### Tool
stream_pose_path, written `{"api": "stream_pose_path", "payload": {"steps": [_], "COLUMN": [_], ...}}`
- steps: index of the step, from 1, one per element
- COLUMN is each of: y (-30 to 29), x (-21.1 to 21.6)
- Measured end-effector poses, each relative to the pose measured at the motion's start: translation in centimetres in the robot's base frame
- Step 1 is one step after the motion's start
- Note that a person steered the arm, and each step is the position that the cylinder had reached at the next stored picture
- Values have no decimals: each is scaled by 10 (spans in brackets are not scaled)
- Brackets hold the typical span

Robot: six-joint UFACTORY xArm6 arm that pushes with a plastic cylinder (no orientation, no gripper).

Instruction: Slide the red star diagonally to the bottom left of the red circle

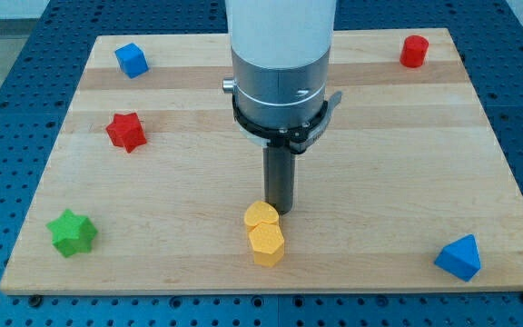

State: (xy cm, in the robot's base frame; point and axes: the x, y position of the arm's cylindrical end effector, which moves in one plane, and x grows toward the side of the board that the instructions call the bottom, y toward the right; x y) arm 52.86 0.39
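Note:
The red star (126,131) lies at the view's left, upper half of the wooden board (180,182). The red circle block (413,51) stands at the view's top right corner. My tip (281,212) is near the board's middle bottom, just above and right of two yellow blocks, one heart-like (261,216) and one hexagonal (267,243). The tip is touching or nearly touching the upper yellow block. It is far from the red star and the red circle.
A blue cube (131,60) sits at the top left. A green star (72,232) lies at the bottom left. A blue triangular block (459,257) lies at the bottom right. The arm's white and grey body (281,64) rises over the board's middle top.

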Motion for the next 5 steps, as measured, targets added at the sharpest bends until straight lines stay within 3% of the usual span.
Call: {"api": "stream_pose_path", "payload": {"steps": [1, 2, 5], "y": [0, -6, -104], "x": [-2, -40, -194]}}
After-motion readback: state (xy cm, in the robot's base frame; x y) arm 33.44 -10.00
